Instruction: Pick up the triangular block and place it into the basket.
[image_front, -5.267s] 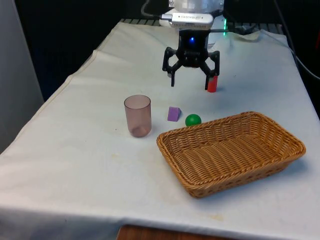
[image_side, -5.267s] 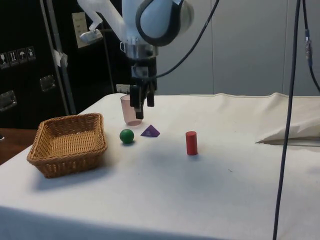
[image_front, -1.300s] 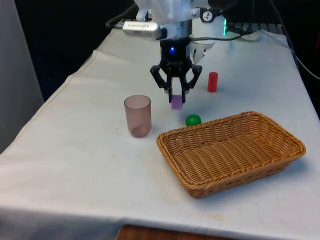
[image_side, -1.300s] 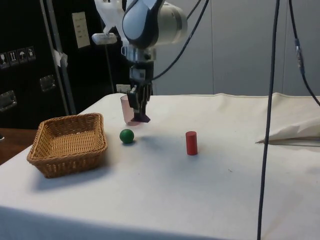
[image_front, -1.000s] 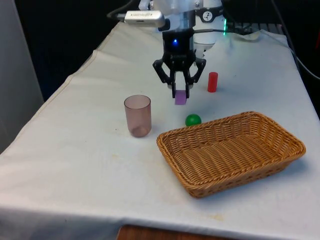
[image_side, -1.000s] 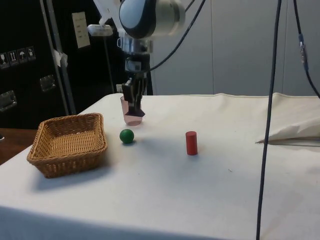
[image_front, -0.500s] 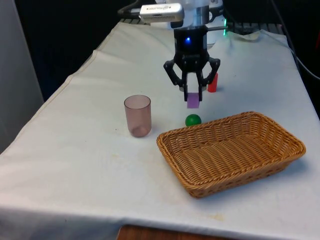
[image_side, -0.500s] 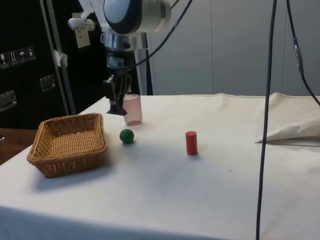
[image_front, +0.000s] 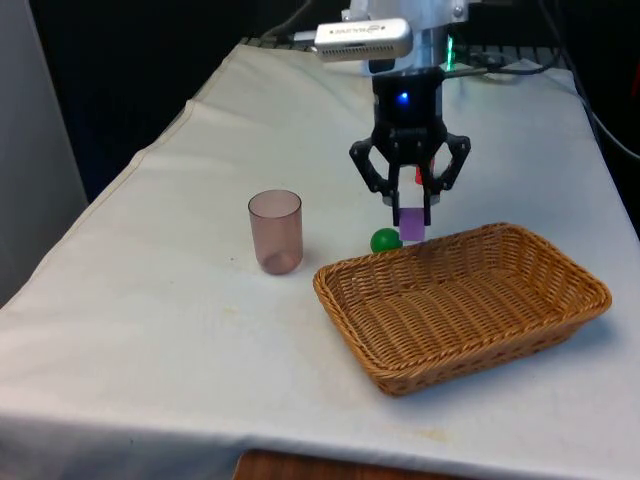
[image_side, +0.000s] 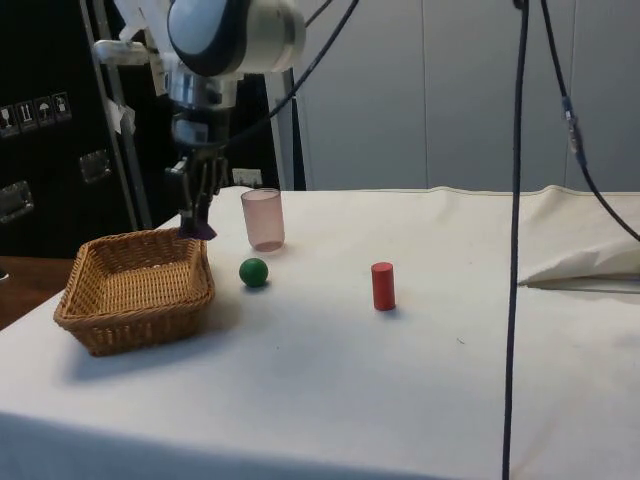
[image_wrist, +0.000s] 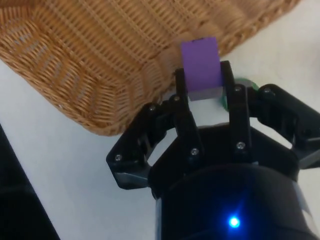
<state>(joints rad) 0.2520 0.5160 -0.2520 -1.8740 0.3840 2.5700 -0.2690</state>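
My black gripper (image_front: 412, 215) (image_side: 197, 226) (image_wrist: 202, 80) is shut on the purple triangular block (image_front: 412, 224) (image_side: 199, 231) (image_wrist: 200, 67), held in the air. It hangs just over the far rim of the wicker basket (image_front: 560, 262) (image_side: 130, 295) (image_wrist: 100, 55), near the middle of that rim, beside the green ball. The basket holds nothing. In the wrist view the block sits squarely between the two fingers, with the basket's rim right behind it.
A green ball (image_front: 383, 240) (image_side: 254, 271) lies on the cloth just beyond the basket's rim. A translucent pink cup (image_front: 275, 231) (image_side: 263, 219) stands on the front view's left. A red cylinder (image_side: 383, 285) stands further back, partly behind the gripper in the front view.
The gripper has carried the block from above the cloth near the cup toward the front view's right and nearer the camera, arriving over the basket's rim.
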